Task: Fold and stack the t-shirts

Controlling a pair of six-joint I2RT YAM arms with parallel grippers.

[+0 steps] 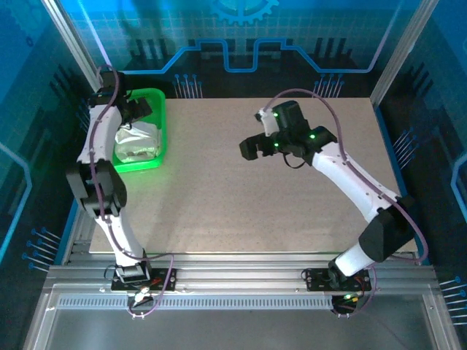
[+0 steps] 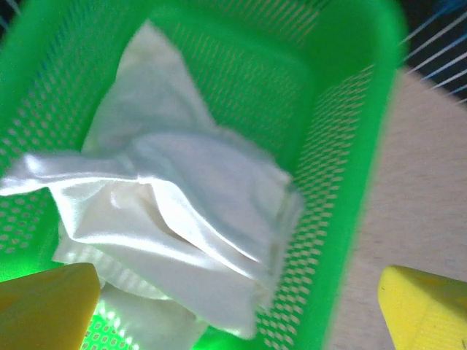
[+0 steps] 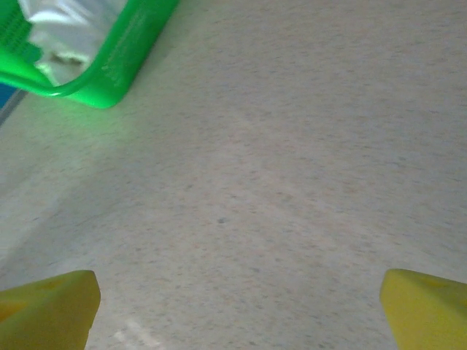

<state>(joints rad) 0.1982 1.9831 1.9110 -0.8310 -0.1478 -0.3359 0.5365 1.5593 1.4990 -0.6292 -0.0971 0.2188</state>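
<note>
White soft cotton t-shirts (image 2: 182, 219) lie crumpled, plain side showing, inside one green perforated plastic basket (image 2: 343, 146) at the far left of the speckled beige table (image 1: 277, 204). The number of garments in the heap cannot be told. Left gripper (image 2: 237, 306) hangs over the basket, yellow fingers wide apart, holding nothing. Right gripper (image 3: 237, 306) hovers above the bare mid-table, likewise spread and empty.

The t-shirts (image 2: 182, 219) are soft white cloth, creased, with a faint sheen. The basket (image 2: 343, 117) is glossy green perforated plastic. The tabletop (image 3: 292, 182) looks matt, smooth and finely speckled.
</note>
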